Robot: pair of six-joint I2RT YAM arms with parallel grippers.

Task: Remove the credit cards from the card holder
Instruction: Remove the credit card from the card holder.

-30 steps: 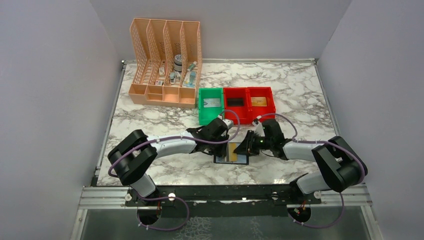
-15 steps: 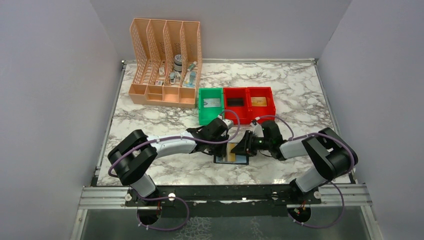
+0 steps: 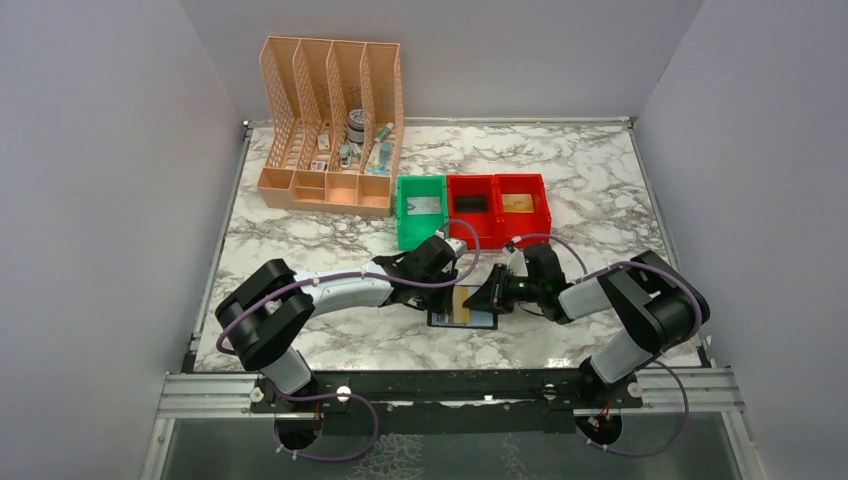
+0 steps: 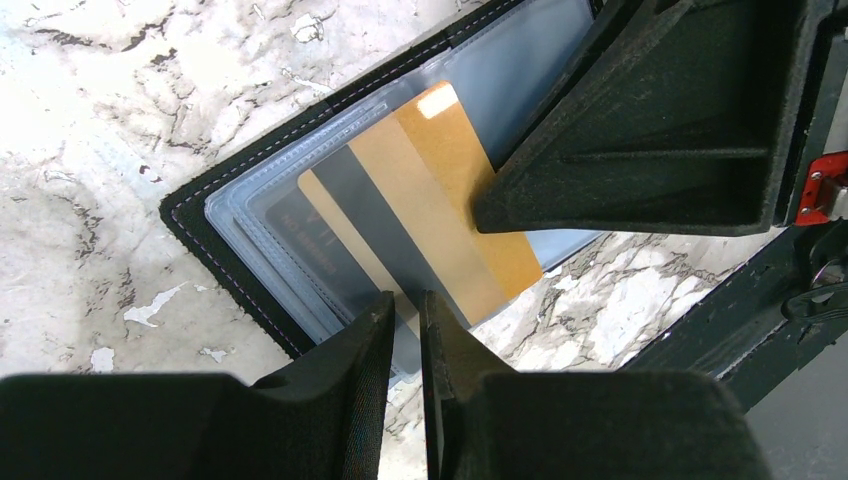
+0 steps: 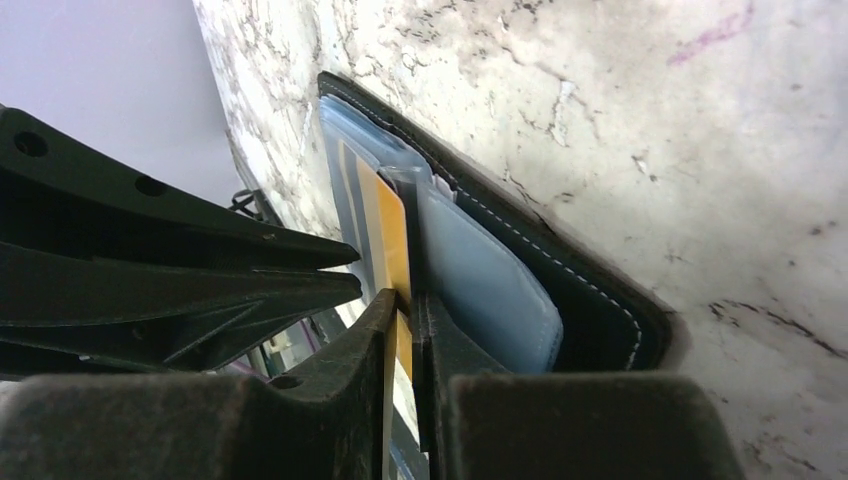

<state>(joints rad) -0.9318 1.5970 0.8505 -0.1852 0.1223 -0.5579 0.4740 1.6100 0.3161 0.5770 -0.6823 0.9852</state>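
Observation:
The black card holder (image 3: 440, 320) lies open on the marble near the front edge, grey-blue panels (image 4: 270, 220) up. A gold credit card (image 4: 440, 190) with a dark stripe sticks halfway out of one pocket. My right gripper (image 5: 405, 305) is shut on that card's edge (image 5: 392, 240), and its black finger (image 4: 640, 150) lies over the card in the left wrist view. My left gripper (image 4: 406, 305) is shut on the near edge of the holder's clear panel. In the top view the left gripper (image 3: 452, 285) and the right gripper (image 3: 480, 298) meet over the holder.
A green bin (image 3: 421, 212) and two red bins (image 3: 498, 205) stand just behind the grippers; the green one and the right red one each hold something flat. A peach lattice organizer (image 3: 330, 130) sits at the back left. The table's front rail (image 3: 450, 385) lies close in front of the holder.
The right arm's elbow has swung in to the left while its gripper stayed at the card. The left arm and the card holder have not moved.

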